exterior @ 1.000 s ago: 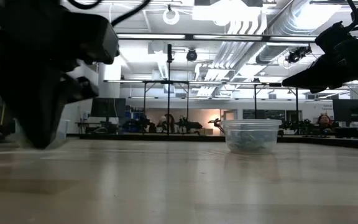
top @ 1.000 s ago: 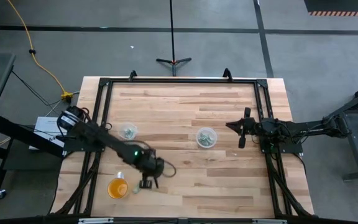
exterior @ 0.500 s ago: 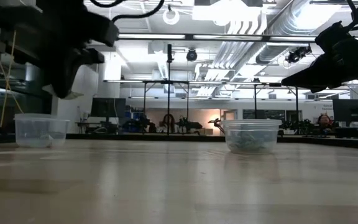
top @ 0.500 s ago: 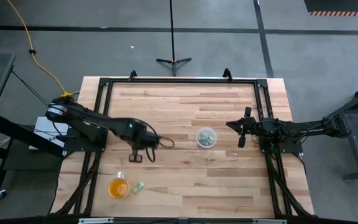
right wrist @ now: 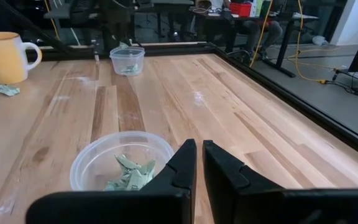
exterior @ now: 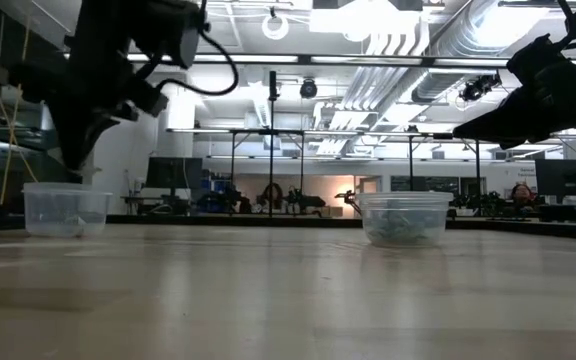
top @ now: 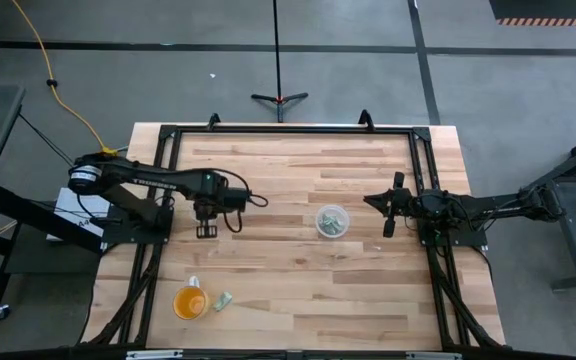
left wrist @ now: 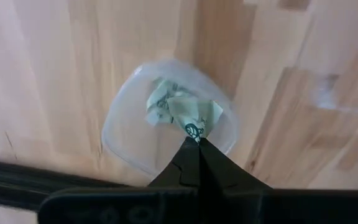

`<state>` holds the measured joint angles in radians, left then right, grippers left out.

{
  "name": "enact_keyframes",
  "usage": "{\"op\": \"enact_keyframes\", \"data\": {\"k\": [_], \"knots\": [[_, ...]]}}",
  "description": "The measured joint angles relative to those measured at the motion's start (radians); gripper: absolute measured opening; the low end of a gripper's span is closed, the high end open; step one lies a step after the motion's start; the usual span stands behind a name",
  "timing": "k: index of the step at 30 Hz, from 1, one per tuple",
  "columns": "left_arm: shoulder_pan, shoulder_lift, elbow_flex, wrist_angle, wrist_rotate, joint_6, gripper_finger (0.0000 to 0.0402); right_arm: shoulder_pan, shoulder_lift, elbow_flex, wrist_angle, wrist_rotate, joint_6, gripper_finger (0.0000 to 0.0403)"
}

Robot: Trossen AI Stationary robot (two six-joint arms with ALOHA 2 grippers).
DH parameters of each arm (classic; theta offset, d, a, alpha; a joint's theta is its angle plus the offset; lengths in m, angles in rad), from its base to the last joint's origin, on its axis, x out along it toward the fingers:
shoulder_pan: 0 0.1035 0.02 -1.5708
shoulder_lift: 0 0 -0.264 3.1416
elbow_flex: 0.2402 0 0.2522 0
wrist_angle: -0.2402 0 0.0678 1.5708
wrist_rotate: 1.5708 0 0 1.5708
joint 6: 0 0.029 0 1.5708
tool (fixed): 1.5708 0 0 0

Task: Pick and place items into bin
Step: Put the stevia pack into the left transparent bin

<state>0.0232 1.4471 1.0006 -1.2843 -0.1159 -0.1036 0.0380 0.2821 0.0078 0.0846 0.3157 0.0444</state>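
My left gripper hangs over the left clear bin, shut on a pale green scrap. Another scrap lies in that bin. In the low view the left gripper is just above the bin's rim. A second clear bin at the table's middle holds several scraps. One loose scrap lies flat on the table beside the orange cup. My right gripper waits by the right edge, behind the second bin, its fingers a narrow gap apart. My left gripper pinches the green scrap by one edge between the free ends of its two fingers, coming from above and pointing down. The scrap is lifted clear and sticks out past the fingertips, over the bin's opening.
A black frame rail runs around the tabletop. The orange cup stands near the table's near left corner. Bare wood lies between the two bins and along the far side.
My left gripper has risen from the table beside the orange cup and swung toward the far left, ending above the left bin with its fingers shut. The loose scrap by the cup has stayed where it was.
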Motion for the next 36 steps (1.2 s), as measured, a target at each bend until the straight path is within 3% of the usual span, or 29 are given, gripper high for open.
{"op": "enact_keyframes", "data": {"k": [9, 14, 18, 22, 26, 30, 36], "knots": [[0.042, -0.001, -0.029, -0.013, -0.031, -0.031, 0.0142, 0.000, 0.000, 0.000, -0.017, -0.008, 0.000, 0.0018], [0.038, -0.001, -0.005, 0.012, 0.015, -0.034, 0.0177, 0.000, 0.000, 0.000, -0.019, -0.008, 0.000, 0.0020], [-0.002, -0.001, 0.045, 0.089, 0.104, -0.043, 0.0172, 0.000, 0.000, 0.000, -0.019, -0.008, 0.000, 0.0017], [-0.087, -0.001, 0.073, 0.221, 0.107, -0.087, 0.0151, 0.000, 0.000, 0.000, -0.019, -0.008, 0.000, 0.0018], [-0.176, -0.001, 0.075, 0.363, 0.126, -0.258, 0.0136, 0.000, 0.000, 0.000, -0.019, -0.008, 0.000, 0.0020], [-0.261, 0.002, 0.075, 0.482, 0.219, -0.480, 0.0128, 0.000, 0.000, 0.000, -0.020, -0.008, 0.000, 0.0019], [-0.421, 0.043, 0.076, 0.534, 0.242, -0.765, 0.0101, 0.000, 0.000, 0.000, -0.020, -0.008, 0.000, 0.0019]]}}
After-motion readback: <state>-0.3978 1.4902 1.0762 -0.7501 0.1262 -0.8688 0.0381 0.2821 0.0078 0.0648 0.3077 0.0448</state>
